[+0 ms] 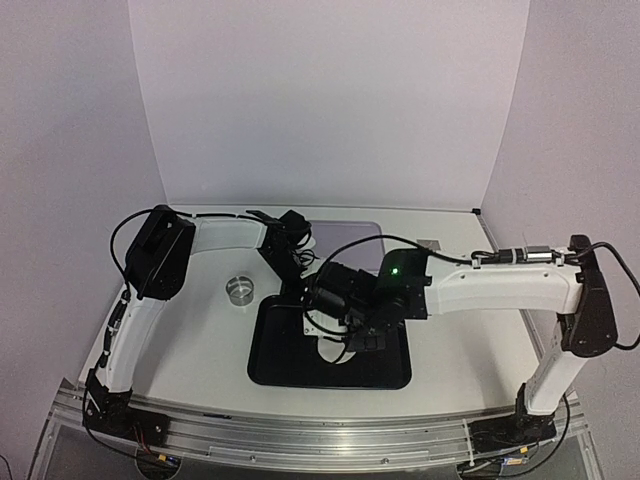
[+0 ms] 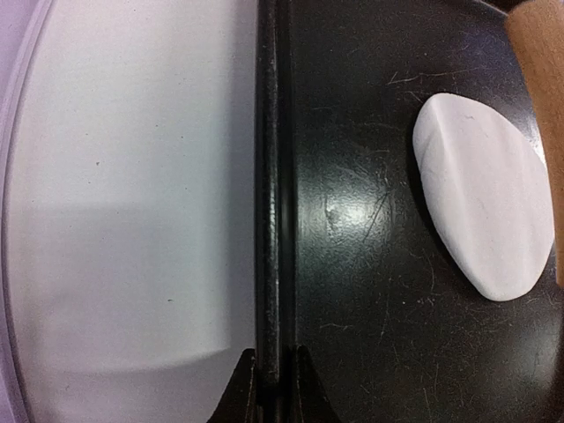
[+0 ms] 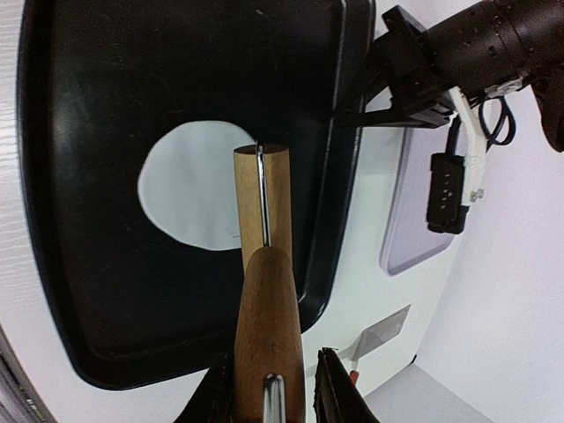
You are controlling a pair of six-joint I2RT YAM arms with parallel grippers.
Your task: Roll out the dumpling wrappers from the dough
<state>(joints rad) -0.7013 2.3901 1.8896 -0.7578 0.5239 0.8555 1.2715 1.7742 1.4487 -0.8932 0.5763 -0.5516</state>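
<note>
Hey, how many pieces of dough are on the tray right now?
1. The dough lies flat on the tray, one edge at the pin's end. The pin hides a strip of tray, so a scrap could be missed.

White dough disc (image 3: 189, 181), flat, smooth, seemingly oval, lying in black tray (image 3: 88, 291)

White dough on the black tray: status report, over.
Left gripper clamps black tray rim. Right gripper holds wooden rolling pin at flat white dough. Nothing blocking.

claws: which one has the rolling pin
The right claw: it is shut on the wooden rolling pin, whose end sits at the dough. The left claw only clamps the tray by its rim.
</note>
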